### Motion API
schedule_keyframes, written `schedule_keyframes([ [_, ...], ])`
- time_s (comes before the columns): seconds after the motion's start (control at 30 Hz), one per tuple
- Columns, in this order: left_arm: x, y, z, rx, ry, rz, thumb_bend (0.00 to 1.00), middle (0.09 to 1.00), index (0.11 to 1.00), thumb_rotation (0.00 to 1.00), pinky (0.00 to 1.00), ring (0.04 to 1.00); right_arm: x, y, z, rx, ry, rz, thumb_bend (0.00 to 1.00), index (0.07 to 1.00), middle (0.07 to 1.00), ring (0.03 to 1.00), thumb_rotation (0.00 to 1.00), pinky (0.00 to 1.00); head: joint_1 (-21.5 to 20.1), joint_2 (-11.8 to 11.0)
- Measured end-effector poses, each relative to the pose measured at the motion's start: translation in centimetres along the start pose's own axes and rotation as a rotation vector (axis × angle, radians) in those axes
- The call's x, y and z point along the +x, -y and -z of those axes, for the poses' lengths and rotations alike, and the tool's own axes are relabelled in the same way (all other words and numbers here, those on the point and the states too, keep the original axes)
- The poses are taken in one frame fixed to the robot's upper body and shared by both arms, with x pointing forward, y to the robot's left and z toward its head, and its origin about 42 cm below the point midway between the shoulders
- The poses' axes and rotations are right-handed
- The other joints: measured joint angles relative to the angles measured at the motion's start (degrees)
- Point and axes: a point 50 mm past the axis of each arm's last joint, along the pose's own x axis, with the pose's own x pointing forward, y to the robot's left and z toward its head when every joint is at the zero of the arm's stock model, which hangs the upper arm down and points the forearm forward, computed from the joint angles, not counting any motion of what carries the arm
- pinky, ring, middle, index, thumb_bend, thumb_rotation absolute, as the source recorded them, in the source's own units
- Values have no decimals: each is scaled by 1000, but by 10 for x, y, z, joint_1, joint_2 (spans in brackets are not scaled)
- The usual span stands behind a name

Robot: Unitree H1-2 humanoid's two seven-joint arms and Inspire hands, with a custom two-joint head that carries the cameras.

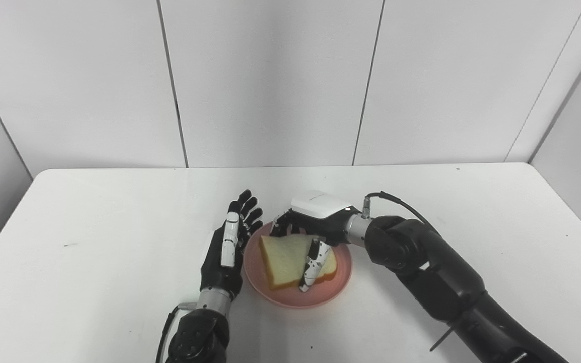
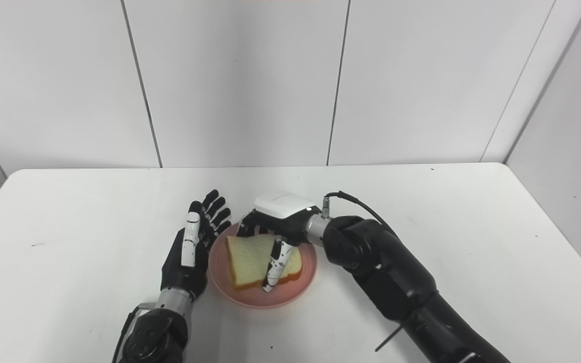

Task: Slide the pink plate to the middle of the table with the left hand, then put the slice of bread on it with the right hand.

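The left hand (image 1: 230, 242) stands edge-up on the table (image 1: 93, 227), fingers spread and holding nothing, just beside the pink plate (image 1: 290, 297) near the table's middle. The slice of bread (image 1: 282, 258) lies on that plate (tilted slightly), with the right hand (image 1: 315, 222) closed around it from behind.

1. My right hand (image 1: 315, 227) covers the far edge of the bread (image 1: 285, 259); grip contact cannot be determined.
2. Both my arms are cut off at the bottom edge.
3. The counter (image 1: 93, 282) corners nearest me lie outside view.
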Motion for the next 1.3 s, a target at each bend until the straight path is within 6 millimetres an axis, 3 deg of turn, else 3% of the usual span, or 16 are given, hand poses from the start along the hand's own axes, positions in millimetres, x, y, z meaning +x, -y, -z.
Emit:
schedule_keyframes([
  [0.17, 0, -1, 0, -18, 2, -3, 685, 933, 897, 980, 909, 927, -5, 5, -4, -34, 9, -13, 1000, 778, 799, 771, 451, 660, -4, 0],
  [0.6, 0, -5, -1, -24, 5, -19, 689, 924, 891, 962, 908, 938, -20, 18, -3, -62, 19, -12, 1000, 819, 814, 778, 425, 661, -4, 0],
  [0.83, 1, -11, -3, -34, 13, -36, 687, 916, 900, 958, 922, 932, -39, 15, 9, 111, 26, 53, 1000, 836, 843, 820, 498, 709, 0, -2],
  [0.97, 0, -18, -3, -29, 15, -47, 696, 910, 898, 952, 923, 927, -54, 12, 25, 263, -2, 105, 984, 840, 852, 842, 478, 734, 3, -3],
  [1.1, 0, -21, -4, -26, 17, -54, 703, 904, 898, 956, 923, 922, -72, 7, 37, 380, -14, 236, 900, 857, 841, 799, 546, 701, 5, -3],
  [1.23, 0, -23, -4, -21, 18, -55, 703, 902, 895, 958, 918, 916, -80, -13, 46, 457, -43, 312, 794, 883, 852, 762, 649, 646, 4, -2],
  [1.3, -1, -23, -4, -21, 19, -55, 703, 902, 895, 959, 918, 915, -81, -24, 49, 501, -57, 346, 769, 892, 859, 778, 680, 663, 5, -1],
])
